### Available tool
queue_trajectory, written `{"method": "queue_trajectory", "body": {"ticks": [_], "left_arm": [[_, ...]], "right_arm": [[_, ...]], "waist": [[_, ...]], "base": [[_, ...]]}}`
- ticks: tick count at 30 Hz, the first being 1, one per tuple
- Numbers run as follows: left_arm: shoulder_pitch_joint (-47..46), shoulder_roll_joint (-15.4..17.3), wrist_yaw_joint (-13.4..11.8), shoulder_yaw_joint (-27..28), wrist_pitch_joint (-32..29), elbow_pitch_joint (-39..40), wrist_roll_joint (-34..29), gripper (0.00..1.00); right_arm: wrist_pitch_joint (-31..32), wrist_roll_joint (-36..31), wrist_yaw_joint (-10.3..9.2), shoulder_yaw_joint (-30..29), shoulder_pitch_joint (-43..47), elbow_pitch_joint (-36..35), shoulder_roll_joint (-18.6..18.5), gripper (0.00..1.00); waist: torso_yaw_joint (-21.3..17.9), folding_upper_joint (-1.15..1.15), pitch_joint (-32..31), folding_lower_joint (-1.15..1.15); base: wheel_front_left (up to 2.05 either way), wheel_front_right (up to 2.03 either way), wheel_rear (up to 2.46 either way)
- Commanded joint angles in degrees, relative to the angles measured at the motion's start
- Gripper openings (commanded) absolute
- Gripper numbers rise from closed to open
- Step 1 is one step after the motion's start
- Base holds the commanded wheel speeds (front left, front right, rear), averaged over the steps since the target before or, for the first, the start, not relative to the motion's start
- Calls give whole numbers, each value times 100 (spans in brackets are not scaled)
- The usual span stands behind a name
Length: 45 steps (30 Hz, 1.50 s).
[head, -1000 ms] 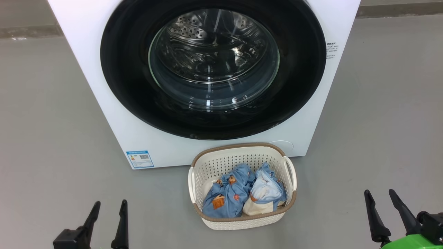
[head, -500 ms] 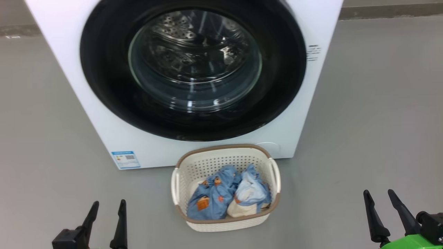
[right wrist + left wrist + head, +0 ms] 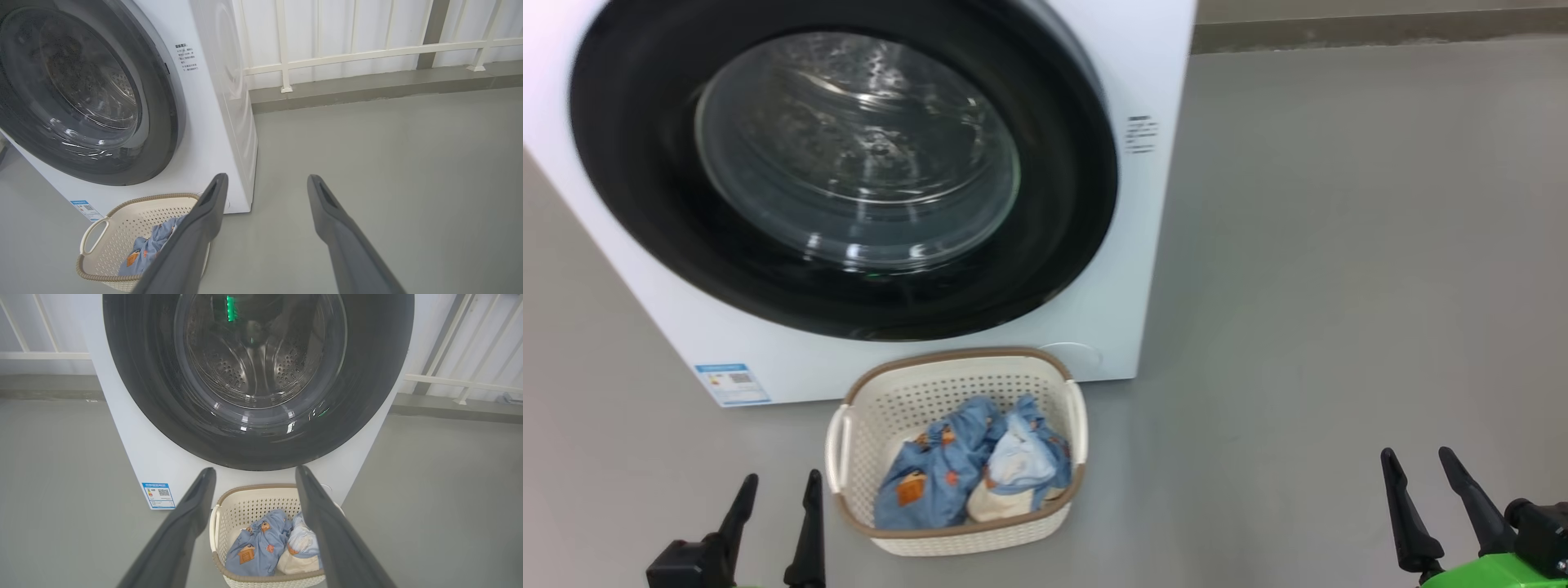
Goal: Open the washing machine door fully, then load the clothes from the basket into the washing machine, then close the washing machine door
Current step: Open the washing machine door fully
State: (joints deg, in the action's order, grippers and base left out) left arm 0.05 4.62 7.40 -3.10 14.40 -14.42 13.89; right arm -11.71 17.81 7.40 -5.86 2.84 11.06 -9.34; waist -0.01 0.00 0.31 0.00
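Sitting shut: washing machine door (image 3: 841,163); blue label (image 3: 733,384) at its 7 o'clock, print unreadable; left gripper (image 3: 782,478), right gripper (image 3: 1416,453) splayed wide, empty.

washing machine (image 3: 1145,269) top cropped, label (image 3: 733,384) likely illegible

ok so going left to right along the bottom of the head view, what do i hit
left end effector → basket → right end effector
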Motion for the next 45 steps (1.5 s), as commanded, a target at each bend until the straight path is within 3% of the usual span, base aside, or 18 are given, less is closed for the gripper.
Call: {"method": "queue_trajectory", "body": {"ticks": [1,11,26,27,28,30,38,45], "left_arm": [[-170,88,9,154,60,173,19,100],[-147,134,9,114,60,323,256,100],[-81,65,9,60,60,371,351,100],[-78,56,9,55,60,374,348,100],[-73,48,9,50,60,376,347,100],[-53,32,9,42,60,364,349,100],[-75,-25,9,-61,60,323,383,100],[-285,-64,9,-204,60,289,413,100]], "right_arm": [[-46,22,9,138,-92,-148,-102,100],[-58,27,9,132,-104,-111,-92,100],[-84,184,9,181,-171,-81,-53,100],[-84,219,9,200,-192,-79,-49,61],[-86,248,9,226,-220,-77,-55,34],[-103,321,9,298,-309,-76,-74,1],[-176,957,9,648,-1066,-58,-55,0],[-250,2002,9,874,-2180,114,9,0]], "waist": [[-1,0,-1,0],[11,0,-13,0],[90,0,-29,0],[104,0,-26,0],[117,0,-23,0],[141,0,-9,0],[258,0,153,0],[442,0,448,0]], "base": [[118,118,-236],[73,73,-146],[3,3,-6],[0,0,0],[0,0,0],[0,0,0],[0,0,0],[0,0,0]]}}
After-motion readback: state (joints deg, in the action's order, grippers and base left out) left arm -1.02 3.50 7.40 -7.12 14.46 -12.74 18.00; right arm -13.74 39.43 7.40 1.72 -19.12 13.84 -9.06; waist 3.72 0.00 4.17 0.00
